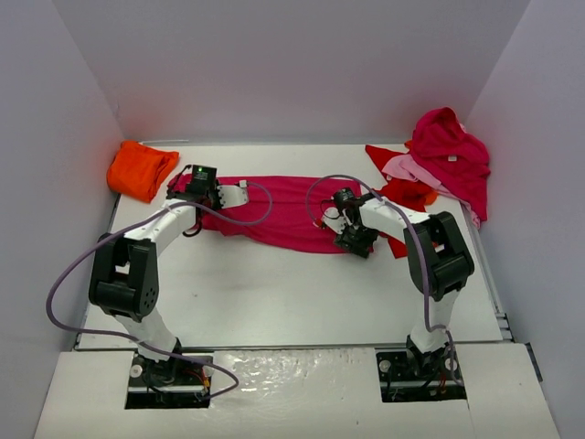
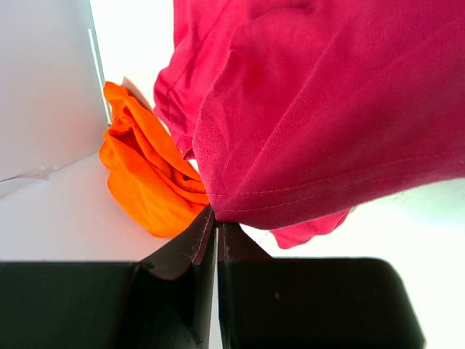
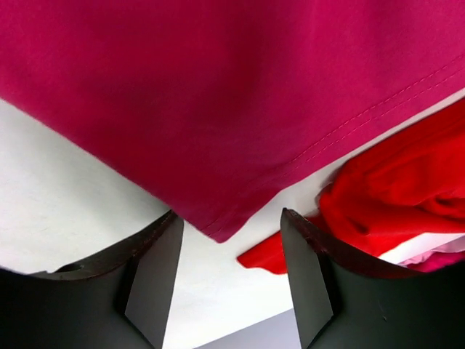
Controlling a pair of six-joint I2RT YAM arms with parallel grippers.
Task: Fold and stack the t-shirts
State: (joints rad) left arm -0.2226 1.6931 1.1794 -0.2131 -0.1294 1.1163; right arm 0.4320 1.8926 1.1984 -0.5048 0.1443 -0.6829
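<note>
A magenta t-shirt (image 1: pixel 283 215) lies stretched across the middle of the table. My left gripper (image 1: pixel 181 189) is shut on its left hem (image 2: pixel 240 200), the cloth pinched at the fingertips (image 2: pixel 216 218). My right gripper (image 1: pixel 355 242) is open at the shirt's near right corner (image 3: pixel 221 229), which pokes between the two fingers (image 3: pixel 156 254) without touching them. An orange t-shirt (image 1: pixel 142 169) (image 2: pixel 145 182) sits crumpled at the far left. At the far right, a crimson t-shirt (image 1: pixel 448 151), a light pink one (image 1: pixel 407 167) and a bright red one (image 1: pixel 402 194) (image 3: pixel 392 196) are piled together.
White walls close in the table on the left, back and right. The pile of shirts leans in the back right corner. A purple cable (image 1: pixel 69 274) loops off the left arm over the table's left side.
</note>
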